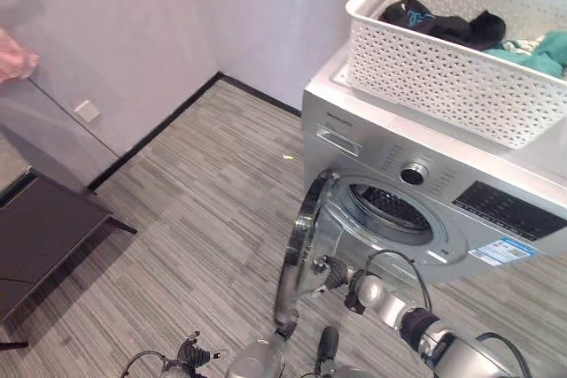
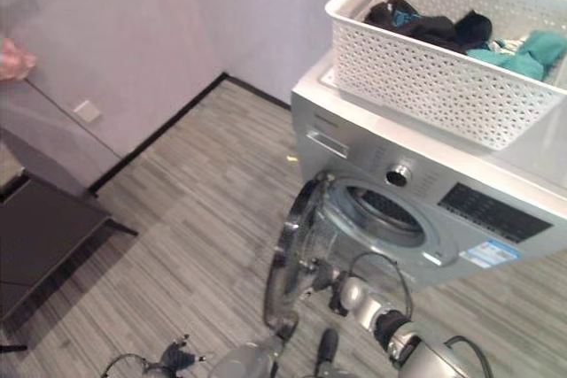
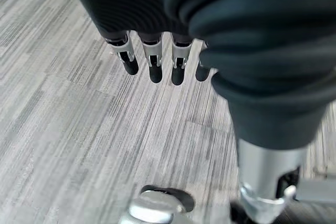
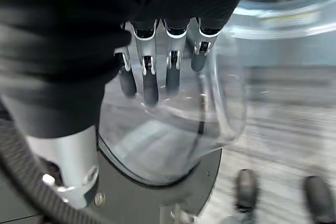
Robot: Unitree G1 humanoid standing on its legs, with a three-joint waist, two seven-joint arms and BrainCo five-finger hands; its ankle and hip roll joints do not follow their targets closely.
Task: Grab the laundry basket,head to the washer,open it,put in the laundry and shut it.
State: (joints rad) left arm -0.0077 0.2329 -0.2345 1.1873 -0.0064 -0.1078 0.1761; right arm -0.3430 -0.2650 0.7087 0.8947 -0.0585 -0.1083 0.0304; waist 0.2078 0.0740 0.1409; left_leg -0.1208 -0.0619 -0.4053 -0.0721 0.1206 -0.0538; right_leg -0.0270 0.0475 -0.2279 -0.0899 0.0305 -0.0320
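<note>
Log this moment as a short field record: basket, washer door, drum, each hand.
basket: white laundry basket sits on top of the washer, clothes inside
door: washer door swung open
drum: drum looks empty
right hand: right hand at the door's glass, fingers straight
left hand: left hand over the floor, fingers straight, holding nothing

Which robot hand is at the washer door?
The right robot hand: its straight fingers rest against the glass of the open washer door. The left robot hand hangs over bare floor.
</note>
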